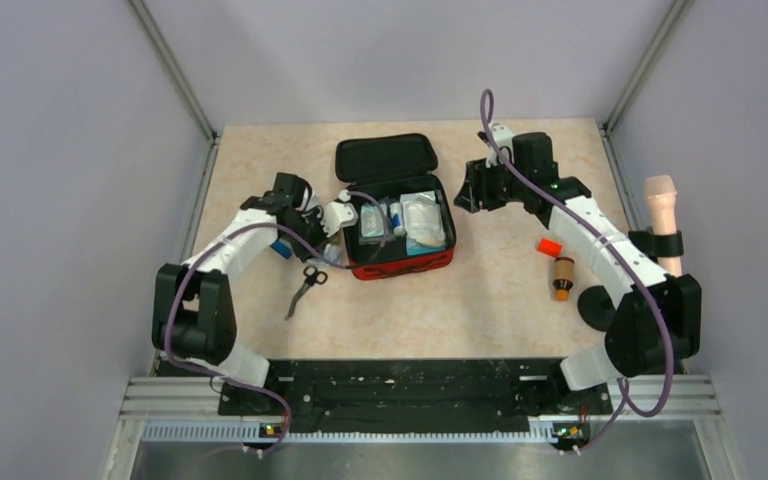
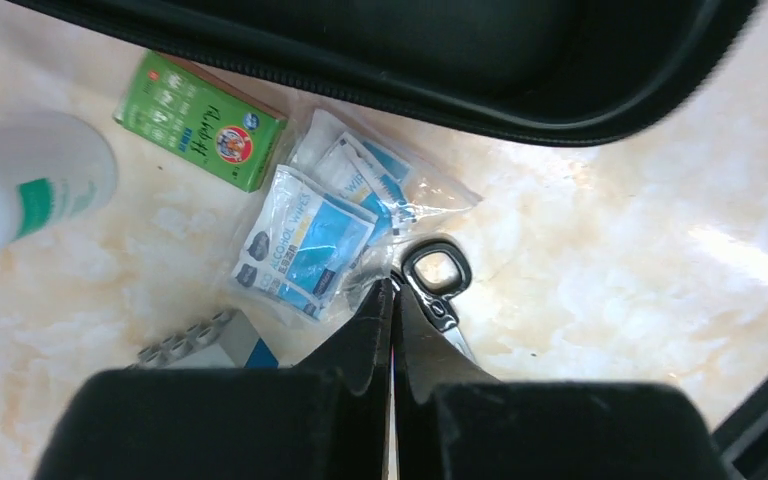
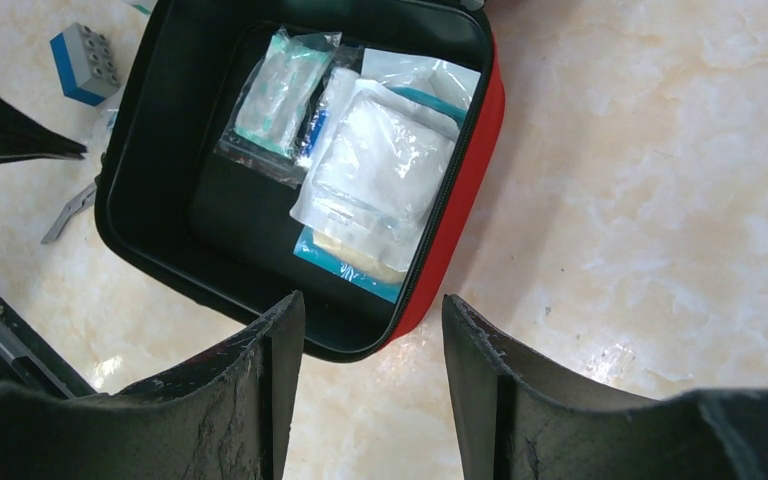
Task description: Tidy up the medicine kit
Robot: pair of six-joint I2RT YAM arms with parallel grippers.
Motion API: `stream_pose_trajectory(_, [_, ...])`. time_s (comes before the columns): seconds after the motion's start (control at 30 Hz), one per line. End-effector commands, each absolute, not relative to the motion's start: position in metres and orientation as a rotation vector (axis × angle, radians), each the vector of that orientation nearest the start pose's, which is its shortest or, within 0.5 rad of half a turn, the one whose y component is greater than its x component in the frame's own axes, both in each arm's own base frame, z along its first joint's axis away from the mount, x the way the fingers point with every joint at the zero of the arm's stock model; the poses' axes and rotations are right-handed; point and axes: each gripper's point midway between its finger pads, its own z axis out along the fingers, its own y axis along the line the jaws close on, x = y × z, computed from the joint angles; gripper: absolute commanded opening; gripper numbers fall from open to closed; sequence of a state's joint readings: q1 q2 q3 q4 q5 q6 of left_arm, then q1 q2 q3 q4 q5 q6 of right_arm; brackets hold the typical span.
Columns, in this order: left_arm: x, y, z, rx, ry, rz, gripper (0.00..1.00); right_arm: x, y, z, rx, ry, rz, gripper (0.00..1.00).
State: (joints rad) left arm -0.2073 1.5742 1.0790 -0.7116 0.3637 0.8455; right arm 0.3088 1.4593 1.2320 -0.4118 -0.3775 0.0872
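1. The medicine kit [image 1: 400,264], a square red soft zip case with black lining, lies open near the middle of the marbled beige bench [image 1: 490,310]. Its lid is laid back toward the far side.
2. Kit contents, seen in the right wrist view: a clear-wrapped white gauze pad [image 3: 380,170] lying over flat blue-edged packets, and a second clear packet [image 3: 282,88] to its left.
3. Left gripper [image 2: 393,298]: jaws pressed together, tips low over the bench just beside the kit's left wall. The tips meet the edge of a clear plastic bag of blue-and-white alcohol wipes [image 2: 305,240]. Whether any film is caught between them cannot be told.
4. The black ring handle of the metal scissors [image 2: 438,270] lies just nearer than those tips.
5. Also left of the kit: a green cardboard box [image 2: 200,120], a white bottle with a green band [image 2: 30,185] and a blue-and-grey studded block [image 3: 82,64].
6. Right gripper [image 3: 373,310]: jaws spread, nothing between them, poised above the kit's right side.
7. Well right of the kit: a small orange-red cap [image 1: 549,245], with a small brown bottle [image 1: 562,276] just nearer.
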Motion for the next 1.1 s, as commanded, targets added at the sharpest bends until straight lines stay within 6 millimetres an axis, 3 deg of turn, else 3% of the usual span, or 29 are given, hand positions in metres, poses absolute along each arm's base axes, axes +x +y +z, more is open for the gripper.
stream_pose_trajectory(0.0, [0.304,-0.119,0.125,1.341,2.157,-0.415,0.00,0.368,0.185,0.221,-0.462,2.127,0.623,0.53])
stream_pose_trajectory(0.1, [0.306,-0.117,0.134,1.306,2.118,-0.371,0.01,0.370,0.187,0.221,-0.462,2.126,0.632,0.53])
stream_pose_trajectory(0.2, [0.318,-0.108,0.126,1.273,2.104,-0.261,0.42,0.371,0.189,0.220,-0.457,2.127,0.643,0.53])
stream_pose_trajectory(0.23, [0.321,-0.105,0.122,1.282,2.092,-0.227,0.75,0.372,0.190,0.221,-0.457,2.128,0.649,0.53])
stream_pose_trajectory(0.27, [0.325,-0.103,0.118,1.312,2.070,-0.196,0.95,0.372,0.191,0.221,-0.456,2.129,0.654,0.52])
stream_pose_trajectory(0.3, [0.327,-0.101,0.113,1.340,2.057,-0.175,0.98,0.373,0.192,0.221,-0.455,2.128,0.658,0.53])
stream_pose_trajectory(0.53, [0.341,-0.096,0.064,1.491,2.100,-0.161,0.81,0.374,0.191,0.221,-0.453,2.129,0.653,0.52])
stream_pose_trajectory(0.67, [0.360,-0.093,0.050,1.461,2.134,-0.120,0.72,0.371,0.188,0.220,-0.455,2.131,0.639,0.53])
stream_pose_trajectory(0.8, [0.361,-0.093,0.040,1.501,2.150,-0.135,0.60,0.369,0.185,0.217,-0.460,2.135,0.616,0.53])
stream_pose_trajectory(0.87, [0.358,-0.093,0.038,1.525,2.148,-0.147,0.47,0.369,0.184,0.216,-0.460,2.137,0.607,0.53])
stream_pose_trajectory(0.97, [0.351,-0.095,0.040,1.541,2.167,-0.186,0.15,0.369,0.184,0.215,-0.460,2.139,0.612,0.53])
stream_pose_trajectory(1.03, [0.346,-0.095,0.047,1.533,2.189,-0.210,0.02,0.370,0.186,0.216,-0.459,2.140,0.617,0.53])
stream_pose_trajectory(1.07, [0.340,-0.096,0.052,1.529,2.205,-0.233,0.00,0.372,0.186,0.215,-0.459,2.143,0.618,0.53])
